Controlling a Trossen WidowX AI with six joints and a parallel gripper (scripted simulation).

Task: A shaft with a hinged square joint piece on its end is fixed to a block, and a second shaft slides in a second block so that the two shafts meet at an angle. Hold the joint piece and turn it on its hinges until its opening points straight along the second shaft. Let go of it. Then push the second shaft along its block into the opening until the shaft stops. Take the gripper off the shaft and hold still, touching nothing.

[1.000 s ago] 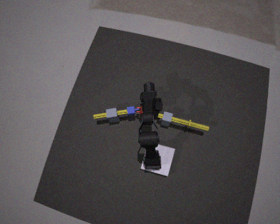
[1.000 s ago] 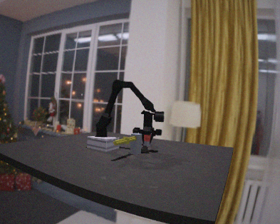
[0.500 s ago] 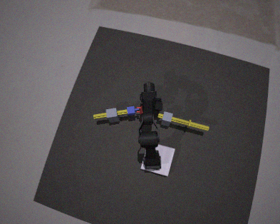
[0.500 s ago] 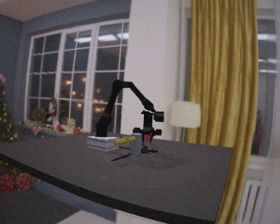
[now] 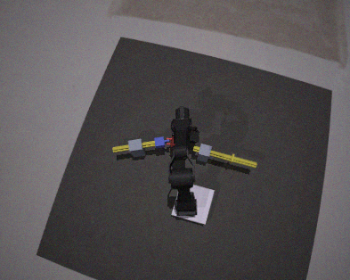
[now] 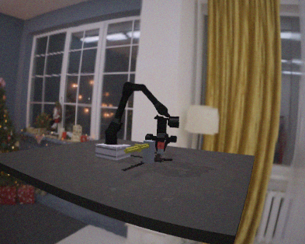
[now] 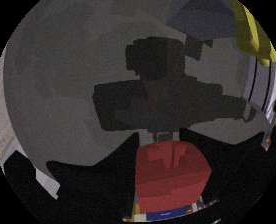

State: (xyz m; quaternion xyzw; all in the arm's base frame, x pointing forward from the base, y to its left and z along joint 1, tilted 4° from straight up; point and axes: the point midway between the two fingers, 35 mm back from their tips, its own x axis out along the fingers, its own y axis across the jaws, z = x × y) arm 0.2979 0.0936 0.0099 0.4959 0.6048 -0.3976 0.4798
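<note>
The red joint piece (image 7: 171,175) (image 6: 161,145) is between the fingers in the wrist view. A little of its red hinge (image 5: 169,141) shows beside the blue piece (image 5: 159,142) (image 7: 165,215) on the end of the left yellow shaft (image 5: 148,144), which runs through a grey block (image 5: 134,144). The second yellow shaft (image 5: 244,161) (image 7: 253,35) sits in the other grey block (image 5: 205,150) (image 6: 148,152), its inner end short of the joint piece. My gripper (image 7: 159,134) is shut on the joint piece, pointing down. The arm hides the joint piece's opening from above.
The arm's white base (image 5: 207,205) (image 6: 112,151) stands near the lower middle of the dark table (image 5: 122,214) (image 6: 176,198). The second shaft has a small yellow crosspiece (image 5: 232,158) beyond its block. The second block stands close beside the gripper.
</note>
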